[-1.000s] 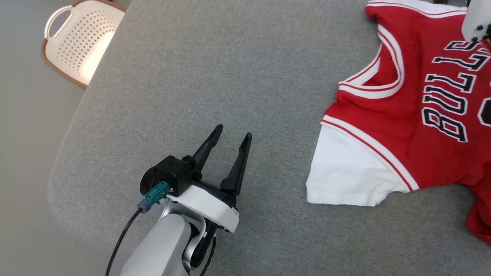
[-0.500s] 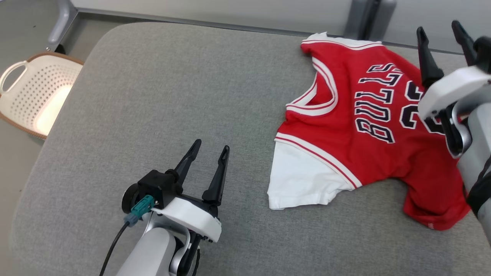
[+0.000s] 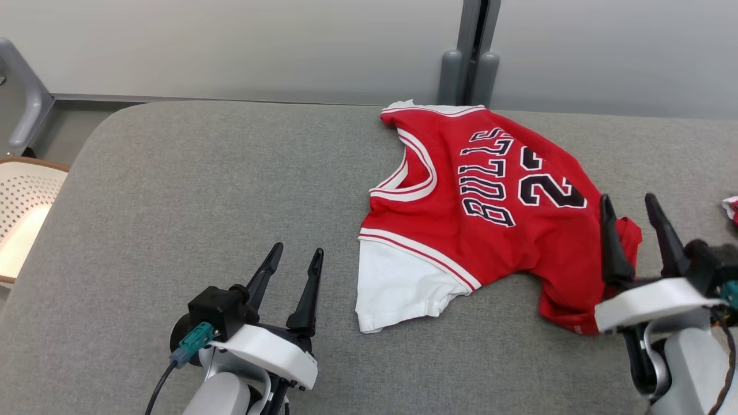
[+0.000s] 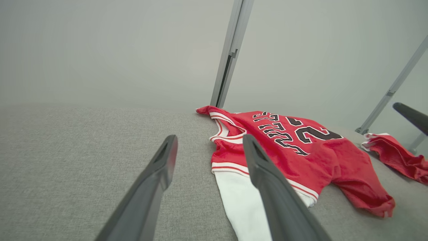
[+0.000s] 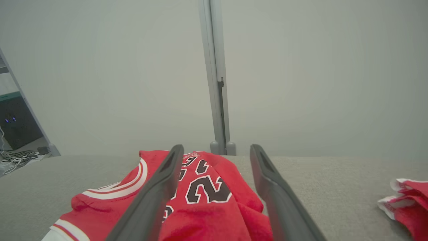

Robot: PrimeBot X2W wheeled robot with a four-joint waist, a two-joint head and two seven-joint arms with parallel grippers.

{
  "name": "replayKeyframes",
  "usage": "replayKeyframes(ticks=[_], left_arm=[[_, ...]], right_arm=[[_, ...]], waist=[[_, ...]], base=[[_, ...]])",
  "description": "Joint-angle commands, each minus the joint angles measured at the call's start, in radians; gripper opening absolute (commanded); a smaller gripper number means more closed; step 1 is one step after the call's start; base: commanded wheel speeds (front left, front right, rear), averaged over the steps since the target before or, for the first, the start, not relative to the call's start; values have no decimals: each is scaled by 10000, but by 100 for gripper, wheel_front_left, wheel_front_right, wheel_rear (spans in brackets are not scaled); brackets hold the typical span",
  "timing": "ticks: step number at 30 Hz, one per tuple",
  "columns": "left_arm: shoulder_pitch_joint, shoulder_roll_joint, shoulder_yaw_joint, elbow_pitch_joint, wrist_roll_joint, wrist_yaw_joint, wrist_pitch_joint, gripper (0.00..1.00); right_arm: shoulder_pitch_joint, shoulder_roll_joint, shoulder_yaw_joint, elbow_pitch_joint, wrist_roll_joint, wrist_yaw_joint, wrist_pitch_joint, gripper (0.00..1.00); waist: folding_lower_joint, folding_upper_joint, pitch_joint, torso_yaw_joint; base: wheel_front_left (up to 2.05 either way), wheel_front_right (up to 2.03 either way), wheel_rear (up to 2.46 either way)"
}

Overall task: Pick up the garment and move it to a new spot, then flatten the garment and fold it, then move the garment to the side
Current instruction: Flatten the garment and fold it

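Note:
The garment point(image 3: 490, 213) is a red basketball jersey with white trim, dark lettering and a white sleeve, lying partly rumpled on the grey padded table point(image 3: 202, 184), right of centre. It also lies ahead in the left wrist view as the garment point(image 4: 301, 150) and under the fingers in the right wrist view as the garment point(image 5: 207, 197). My left gripper point(image 3: 297, 256) stands open above bare table, left of the white sleeve. My right gripper point(image 3: 628, 204) stands open above the garment's lower right corner. Neither holds anything.
A white perforated basket point(image 3: 23, 207) sits off the table's left edge. A second red and white cloth point(image 4: 398, 154) lies at the table's far right, cloth point(image 5: 408, 197). A grey post point(image 3: 473, 57) and wall stand behind the table.
The head camera has swung right and up, so more of the table and the wall now show. My right gripper now hangs lower in the picture, over the garment's lower corner. Both grippers stay open.

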Motion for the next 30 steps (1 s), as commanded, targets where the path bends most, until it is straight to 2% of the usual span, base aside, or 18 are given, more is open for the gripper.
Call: replayKeyframes(ticks=[1, 6, 16, 21, 30], left_arm=[[135, 45, 59, 35, -45, -49, -14, 100], [29, 40, 92, 233, -428, -122, -14, 100], [-941, 42, -511, 989, -477, -35, -14, 100], [-2040, 44, -911, 2487, -467, 275, 88, 100], [-3852, 64, -1081, 5030, -705, 451, 898, 100]], right_arm=[[347, 150, -89, -314, -149, 1, -45, 100], [1189, 511, -500, -1098, -514, 1, -36, 100], [1084, 832, -635, -1698, -966, 1, 181, 100], [985, 942, -607, -1821, -1147, 1, 217, 100], [797, 1072, -698, -1990, -1420, 1, 158, 100]], waist=[[0, 0, -54, -116], [0, 0, -30, -259], [0, 0, 389, -780], [0, 0, 779, -1267], [0, 0, 1444, -2072]], base=[[0, 0, 0], [0, 0, 0], [0, 0, 0], [0, 0, 0], [0, 0, 0]])
